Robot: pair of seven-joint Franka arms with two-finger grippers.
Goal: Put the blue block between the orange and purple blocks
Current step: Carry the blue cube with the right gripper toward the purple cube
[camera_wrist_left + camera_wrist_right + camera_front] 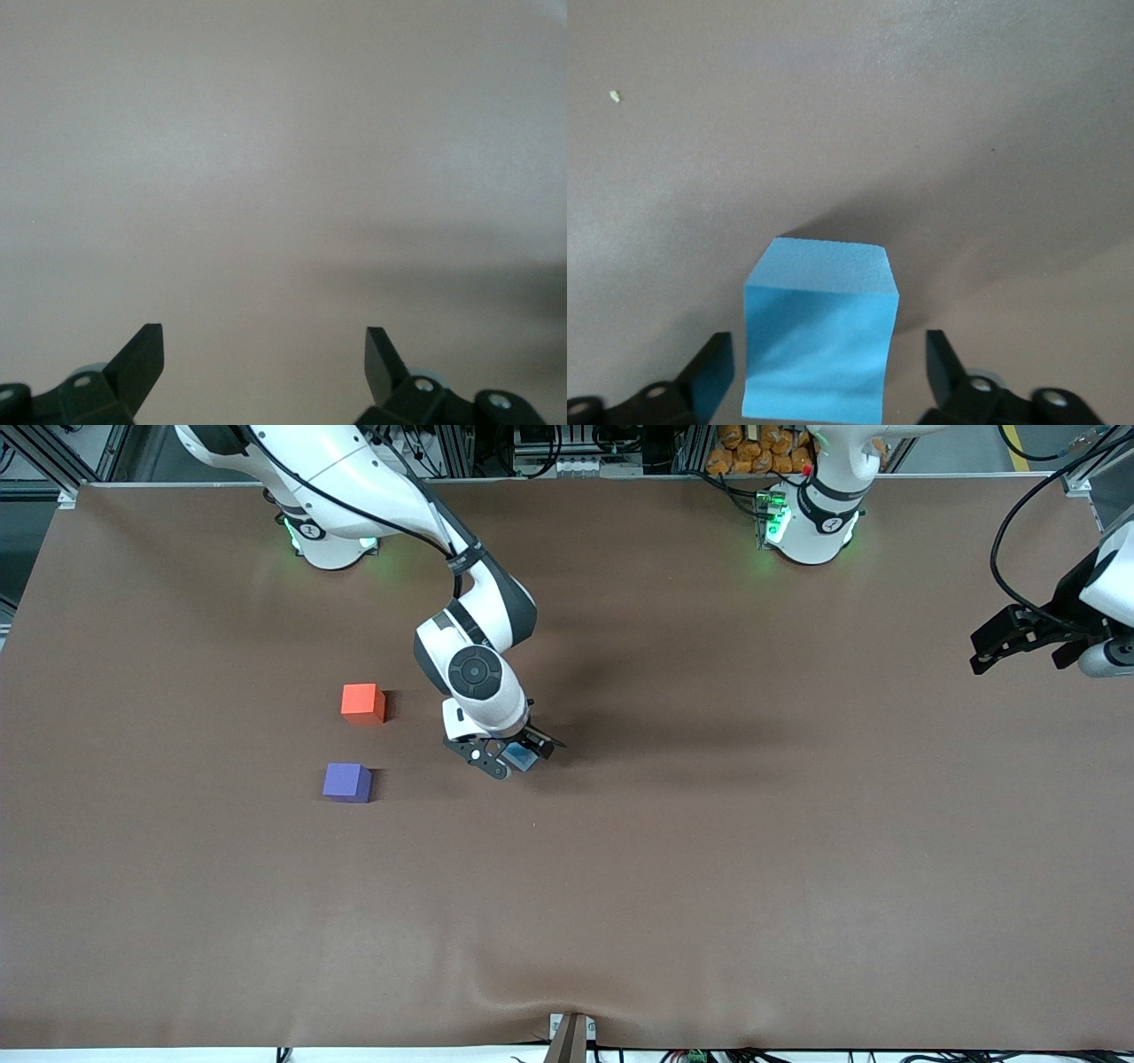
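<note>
The sky-blue block sits on the brown table between the fingers of my right gripper. In the right wrist view the gripper is open, with a gap on each side of the blue block. The orange block and the purple block lie toward the right arm's end of the table, the purple one nearer the front camera, with a bare gap between them. My left gripper waits open and empty at the left arm's end; its wrist view shows only table.
The brown table cover has a wrinkle at its front edge near a small bracket. The arm bases stand along the edge farthest from the front camera.
</note>
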